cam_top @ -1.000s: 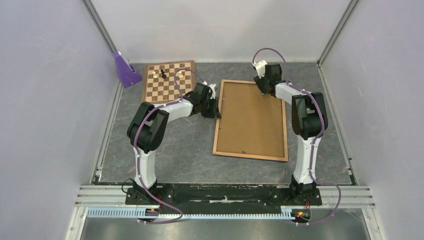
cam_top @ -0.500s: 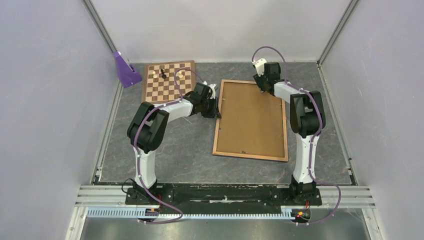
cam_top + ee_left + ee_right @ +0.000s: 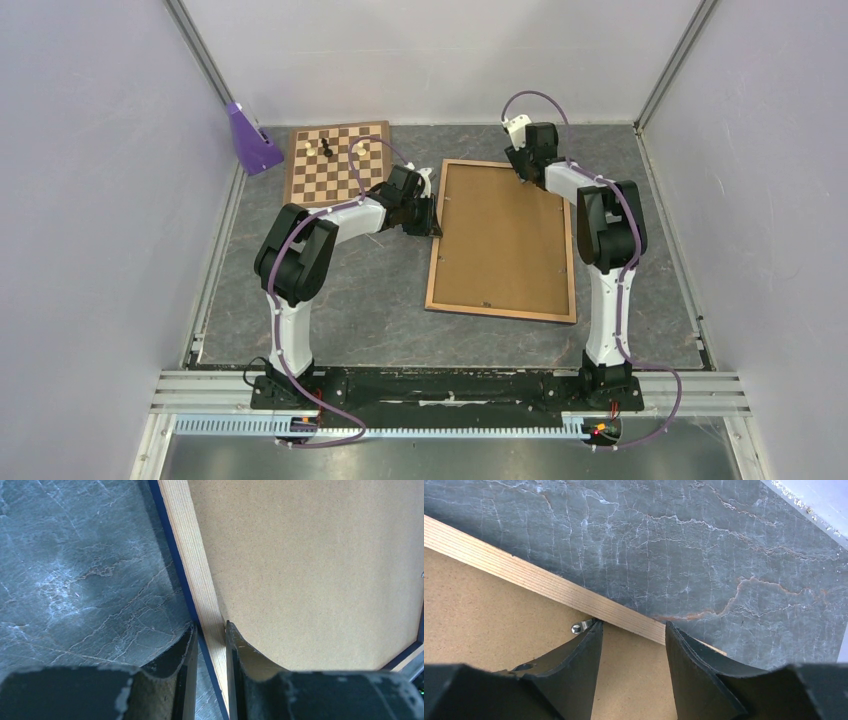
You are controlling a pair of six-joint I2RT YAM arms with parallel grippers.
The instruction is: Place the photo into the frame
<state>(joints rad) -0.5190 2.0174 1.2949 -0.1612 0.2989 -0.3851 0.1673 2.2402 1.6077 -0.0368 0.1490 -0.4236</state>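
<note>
- The frame (image 3: 500, 312) lies face down in the middle of the table (image 3: 350, 300), pale wood rails up, with a brown backing board (image 3: 505, 240) filling its opening.
- The left gripper (image 3: 210, 626) is clamped across the frame's left rail, one finger on the outer blue edge and the other inside against the board, apparently bracing it.
- The right gripper (image 3: 633, 624) hangs over the frame's far right corner with its jaws apart. One finger sits beside a small metal tab (image 3: 578, 627) on the inner side of the rail, the other over the rail's outer edge.
- The photo appears in none of the views; whether it lies beneath the board cannot be told.
- The step in hand looks like work on the retaining tabs while the frame is pinned.
- The next move likely calls for a fine, low nudge of that tab by one fingertip, without shifting the frame towards the chessboard (image 3: 335, 160).
</note>
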